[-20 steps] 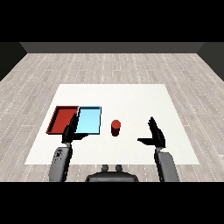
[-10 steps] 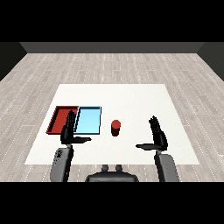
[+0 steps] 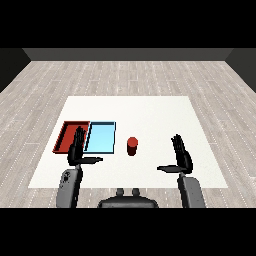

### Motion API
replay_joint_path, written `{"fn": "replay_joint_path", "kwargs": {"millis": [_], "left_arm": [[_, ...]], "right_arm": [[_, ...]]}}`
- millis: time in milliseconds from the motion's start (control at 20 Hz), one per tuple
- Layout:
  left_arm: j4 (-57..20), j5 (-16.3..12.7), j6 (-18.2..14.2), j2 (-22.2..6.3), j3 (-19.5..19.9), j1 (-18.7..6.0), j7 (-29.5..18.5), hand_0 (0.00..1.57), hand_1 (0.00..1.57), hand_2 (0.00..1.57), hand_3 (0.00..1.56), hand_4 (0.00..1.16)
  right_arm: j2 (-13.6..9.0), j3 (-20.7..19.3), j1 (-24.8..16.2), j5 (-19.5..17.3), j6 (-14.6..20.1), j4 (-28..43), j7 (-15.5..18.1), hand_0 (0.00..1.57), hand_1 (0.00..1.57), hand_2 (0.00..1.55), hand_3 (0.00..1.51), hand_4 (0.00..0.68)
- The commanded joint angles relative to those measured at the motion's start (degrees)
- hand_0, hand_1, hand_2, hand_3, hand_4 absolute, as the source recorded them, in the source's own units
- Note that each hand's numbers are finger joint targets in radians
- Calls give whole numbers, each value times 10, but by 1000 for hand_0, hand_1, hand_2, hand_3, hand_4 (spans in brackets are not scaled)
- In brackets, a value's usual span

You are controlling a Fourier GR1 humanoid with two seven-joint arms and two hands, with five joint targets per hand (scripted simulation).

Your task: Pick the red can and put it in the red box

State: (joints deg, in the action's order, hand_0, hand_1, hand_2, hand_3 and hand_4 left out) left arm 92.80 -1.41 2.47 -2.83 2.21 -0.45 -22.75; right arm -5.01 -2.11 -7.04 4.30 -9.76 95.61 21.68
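Observation:
A small red can stands upright on the white table, just right of the light blue tray. The red tray lies left of the blue one. My right hand hovers to the right of the can, well apart from it, open with straight fingers and the thumb pointing left toward the can. My left hand is open too, held over the near edges of the two trays, thumb pointing right.
Both trays hold nothing that I can see. The table's near edge runs just behind my forearms. Grey plank floor surrounds the table.
My right hand has drawn back a little toward me and turned more upright, fingers straighter. The left hand has shifted a little too, and the can has stayed where it was.

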Motion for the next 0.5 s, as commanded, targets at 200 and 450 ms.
{"fn": "replay_joint_path", "kwargs": {"millis": [200,450], "left_arm": [[-21,-9,0,-8,19,-29,3,0,0,0,0,0],[-55,-6,-4,-8,23,-48,-1,0,0,0,0,0]], "right_arm": [[5,-3,47,-5,-8,-42,-10,0,0,0,0,0],[30,18,56,11,18,24,-97,0,0,0,0,0]]}}
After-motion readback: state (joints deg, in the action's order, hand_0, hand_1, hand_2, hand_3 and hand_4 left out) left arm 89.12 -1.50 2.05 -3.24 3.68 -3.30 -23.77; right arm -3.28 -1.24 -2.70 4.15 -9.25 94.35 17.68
